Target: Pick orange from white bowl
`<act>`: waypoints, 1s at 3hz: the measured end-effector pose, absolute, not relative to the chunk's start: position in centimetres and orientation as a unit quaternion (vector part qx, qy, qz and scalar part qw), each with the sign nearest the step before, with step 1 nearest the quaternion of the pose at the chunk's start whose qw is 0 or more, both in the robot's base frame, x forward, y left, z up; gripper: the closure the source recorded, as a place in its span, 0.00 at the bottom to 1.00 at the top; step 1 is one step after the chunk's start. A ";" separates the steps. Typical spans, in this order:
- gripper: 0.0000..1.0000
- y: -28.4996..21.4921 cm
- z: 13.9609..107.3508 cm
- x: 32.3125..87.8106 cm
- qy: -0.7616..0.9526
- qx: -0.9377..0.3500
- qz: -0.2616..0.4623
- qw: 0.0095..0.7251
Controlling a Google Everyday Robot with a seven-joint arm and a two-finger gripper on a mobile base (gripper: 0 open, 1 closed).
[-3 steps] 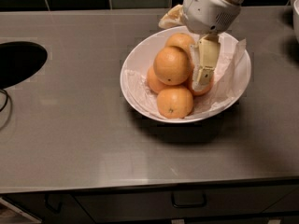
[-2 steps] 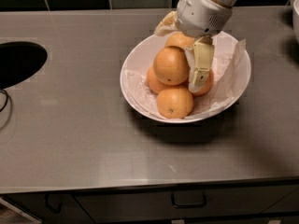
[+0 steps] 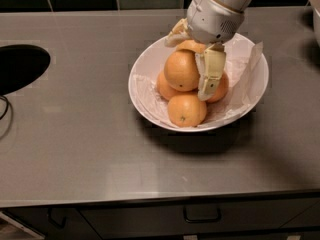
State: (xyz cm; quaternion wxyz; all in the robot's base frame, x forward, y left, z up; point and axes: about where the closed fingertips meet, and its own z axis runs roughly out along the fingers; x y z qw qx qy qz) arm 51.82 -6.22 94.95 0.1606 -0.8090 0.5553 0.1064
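The white bowl, lined with crinkled wrap, stands on the counter right of centre and holds several oranges. The largest, paler orange sits on top of the pile. My gripper reaches down into the bowl from the top right. One cream finger is over the orange's right side, and the other finger is at its far upper left. The fingers are open around this orange, which still rests on the others.
Smaller oranges lie below: one at the front, one at the left, one at the right. A dark round sink opening is at the counter's left. Dark tiles back the counter. A drawer handle is below the front edge.
The gripper has shifted slightly left, bringing its right finger in over the orange. The top orange has stayed about where it was. The bowl has stayed put.
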 end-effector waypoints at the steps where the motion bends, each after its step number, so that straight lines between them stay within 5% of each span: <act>1: 0.14 -6.0 94.5 52.1 0.553 -0.812 0.105 0.156; 3: 0.17 -5.5 94.0 52.6 0.535 -0.825 0.104 0.153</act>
